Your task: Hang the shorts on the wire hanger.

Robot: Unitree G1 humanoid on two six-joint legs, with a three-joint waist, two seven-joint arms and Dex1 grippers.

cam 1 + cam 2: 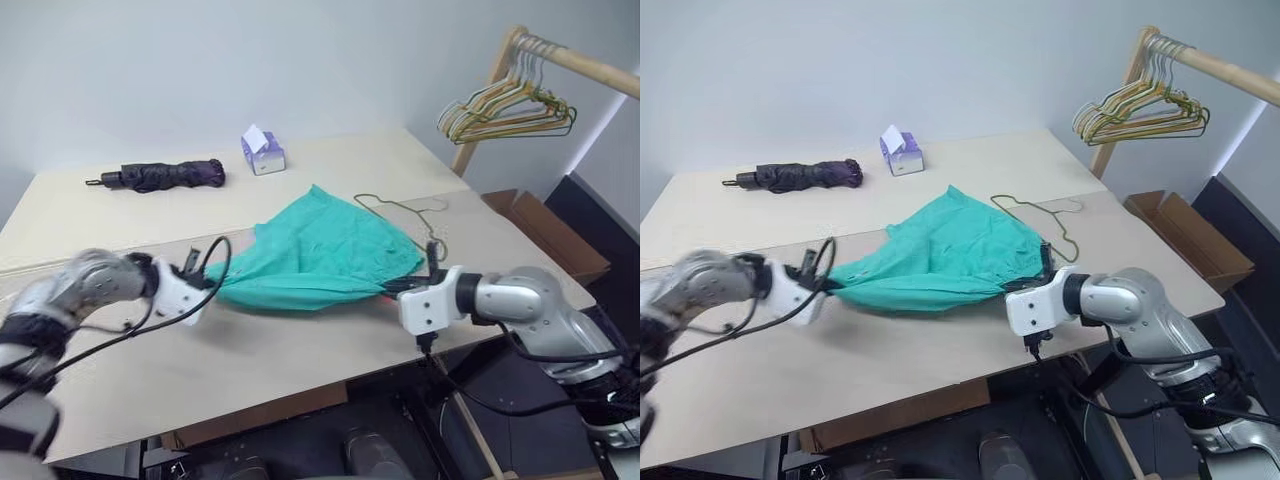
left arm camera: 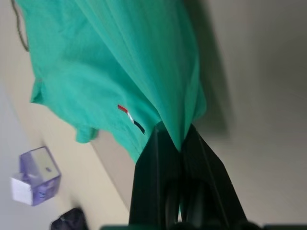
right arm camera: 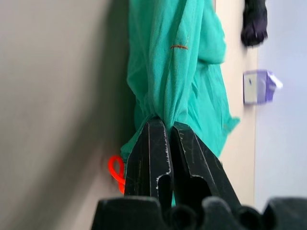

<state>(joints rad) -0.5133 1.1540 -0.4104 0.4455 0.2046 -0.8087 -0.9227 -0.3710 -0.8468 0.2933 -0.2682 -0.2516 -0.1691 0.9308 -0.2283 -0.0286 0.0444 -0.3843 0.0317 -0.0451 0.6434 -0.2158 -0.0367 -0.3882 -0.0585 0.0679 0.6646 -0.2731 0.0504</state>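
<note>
On the surface (image 1: 300, 350) the shorts (image 1: 320, 250) stretch between both end effectors, left end effector (image 2: 178, 143) and right end effector (image 3: 167, 125) each clamped on fabric; the wire hanger (image 1: 405, 215) lies just beyond, nearer the right arm.

Pale wall (image 1: 200, 60), light wooden table (image 1: 330, 350), wooden clothes rail (image 1: 590, 68), dark floor (image 1: 590, 215).

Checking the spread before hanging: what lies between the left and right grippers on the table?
The teal-green shorts stretch between the left gripper and right gripper, seen from the head views.
</note>
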